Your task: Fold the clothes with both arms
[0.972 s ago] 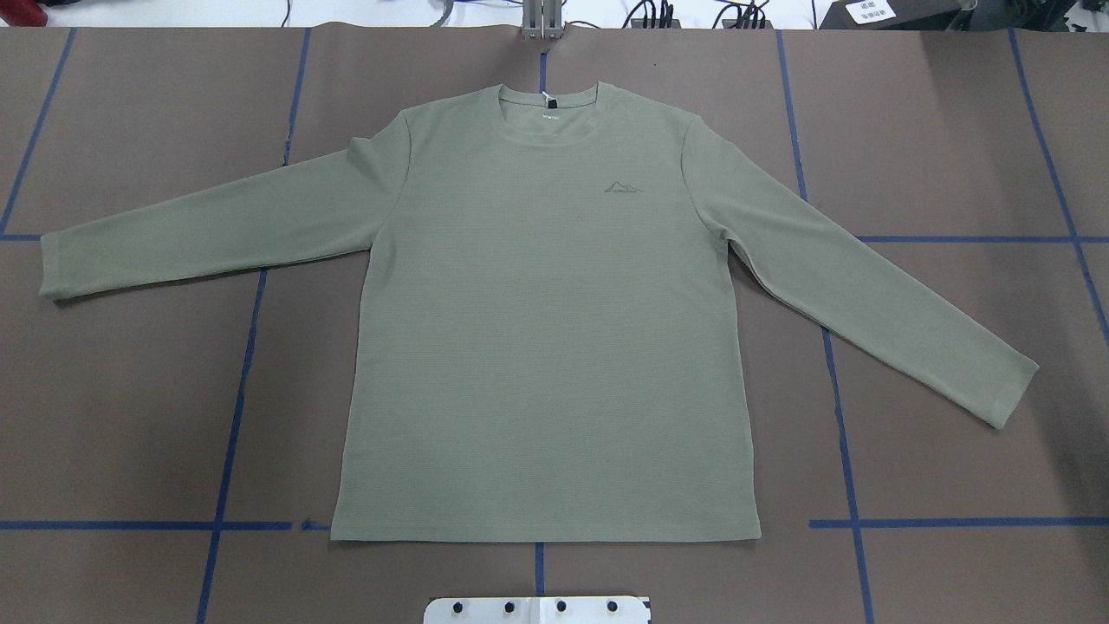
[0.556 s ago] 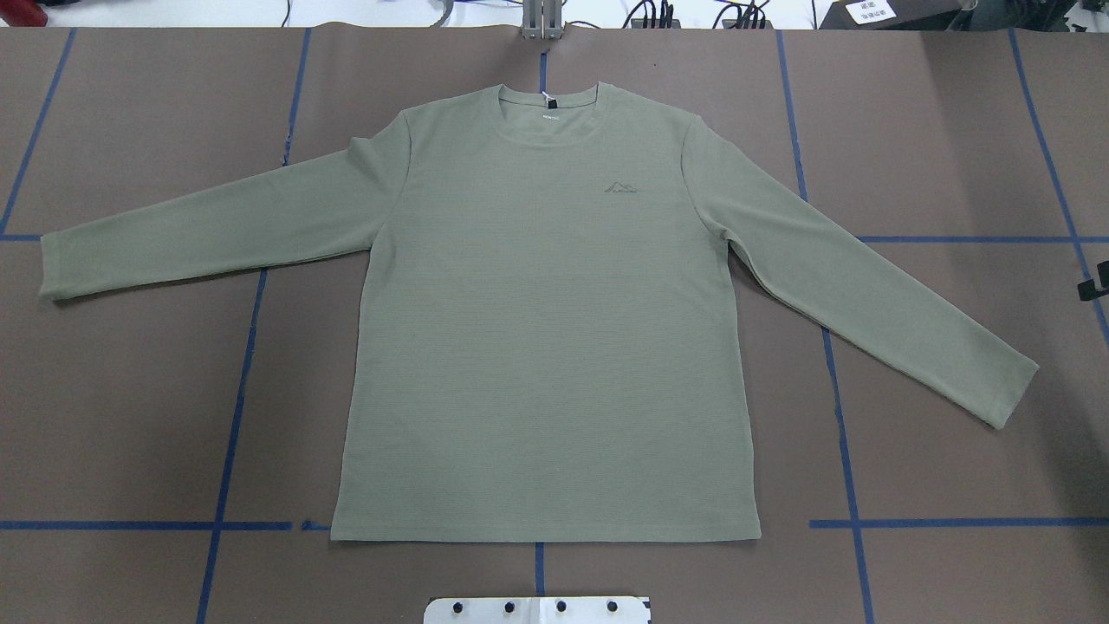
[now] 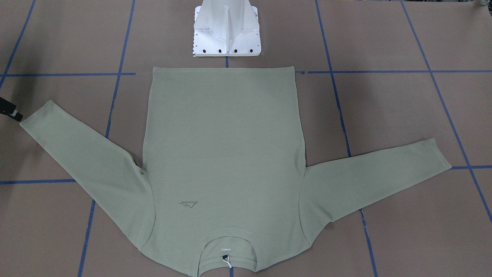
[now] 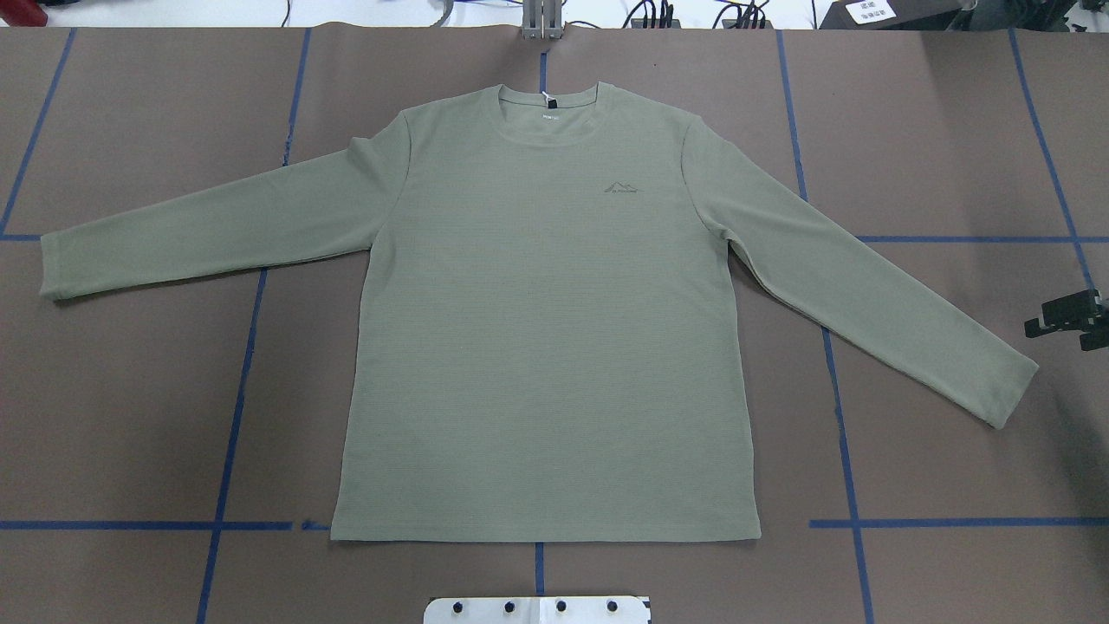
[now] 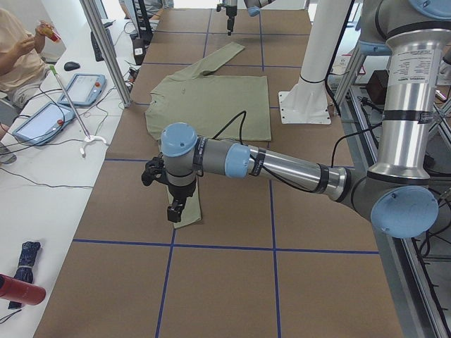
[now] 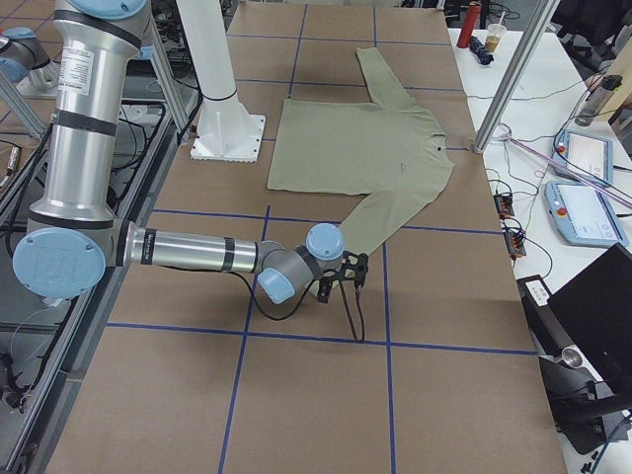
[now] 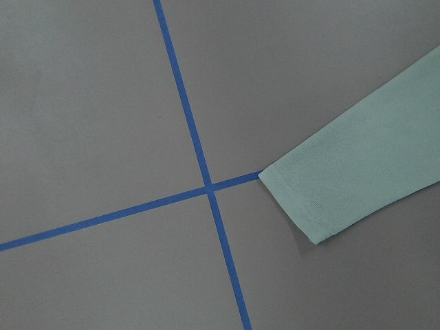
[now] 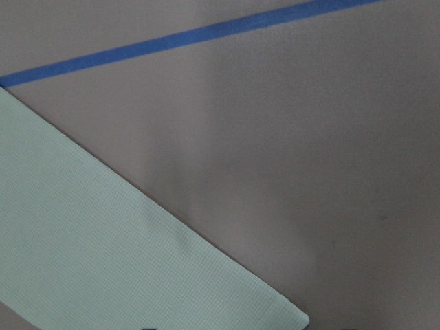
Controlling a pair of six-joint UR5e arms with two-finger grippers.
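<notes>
On the brown tabletop (image 4: 953, 130), the shirt's cuff (image 4: 1009, 392) is lying just lower-left of the right gripper (image 4: 1061, 316). Its jaws are parted.

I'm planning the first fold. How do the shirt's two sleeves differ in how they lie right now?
The sleeve on the robot's left runs almost straight sideways; the sleeve on its right slants steeply back toward the robot's side of the table. The left cuff ends beside a blue tape crossing; the right cuff lies clear of any tape. Both lie flat and unfolded.
</notes>
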